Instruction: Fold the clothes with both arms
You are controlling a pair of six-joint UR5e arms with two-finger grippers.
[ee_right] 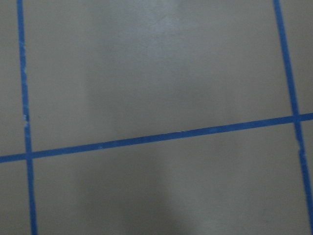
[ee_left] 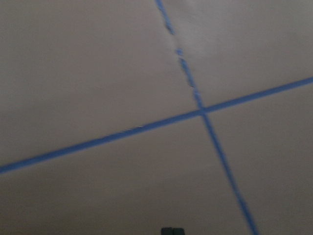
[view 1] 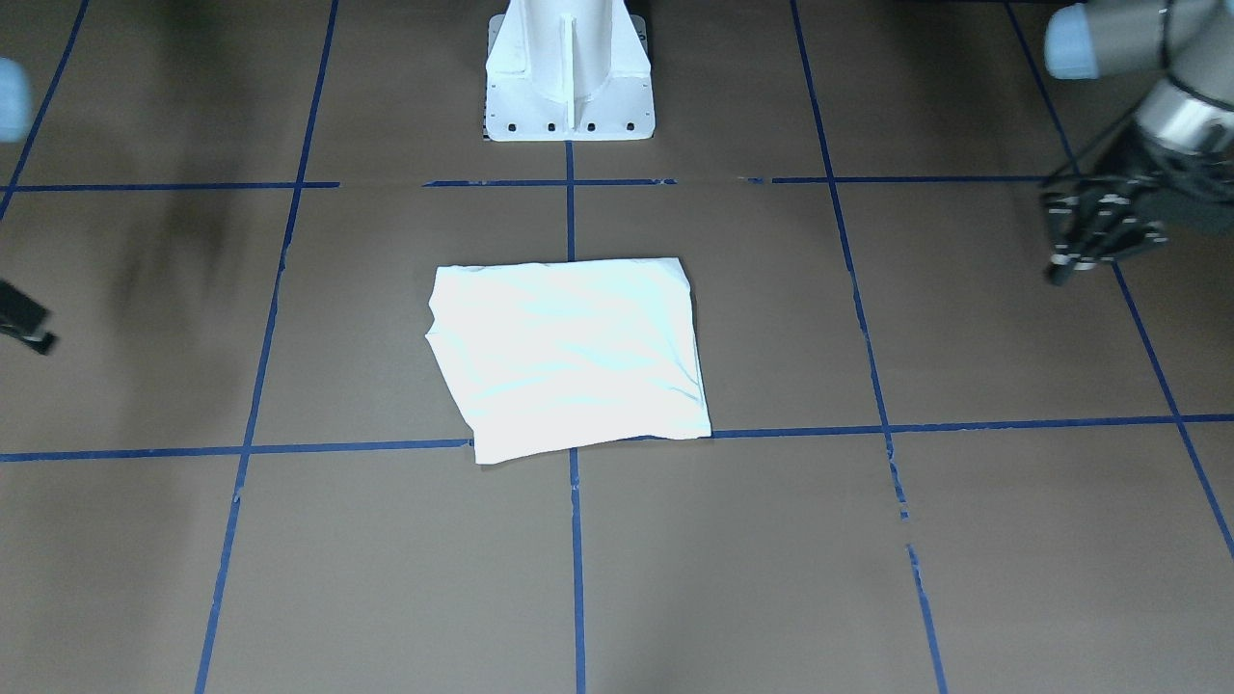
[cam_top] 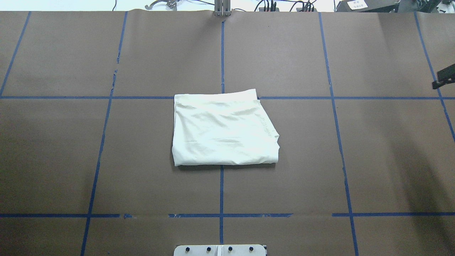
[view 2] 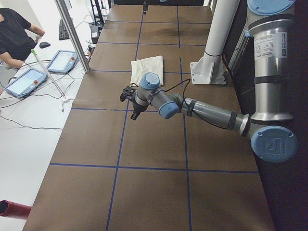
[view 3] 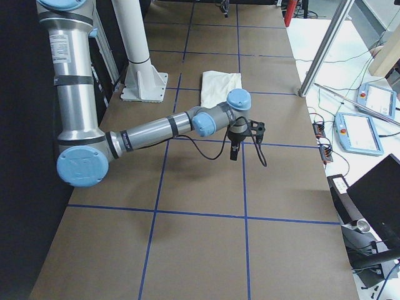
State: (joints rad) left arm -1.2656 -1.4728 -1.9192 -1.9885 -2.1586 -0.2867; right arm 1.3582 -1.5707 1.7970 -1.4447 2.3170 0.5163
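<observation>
The cream shirt (view 1: 569,357) lies folded into a neat rectangle at the table's middle, plain side up; its graphic is hidden. It also shows in the overhead view (cam_top: 224,129) and both side views (view 2: 147,67) (view 3: 220,87). My left gripper (view 1: 1060,273) hovers far off the shirt toward my left end of the table (view 2: 134,116), fingers together and empty. My right gripper (cam_top: 435,85) hangs at the opposite end (view 3: 234,156), only partly inside the front view (view 1: 40,339), fingers wide open and empty. Both wrist views show only brown table and blue tape.
The white pedestal (view 1: 569,77) stands at the robot's edge behind the shirt. Blue tape lines (cam_top: 221,185) grid the brown table. A person (view 2: 14,33) and teach pendants (view 2: 62,60) are beyond the far edge.
</observation>
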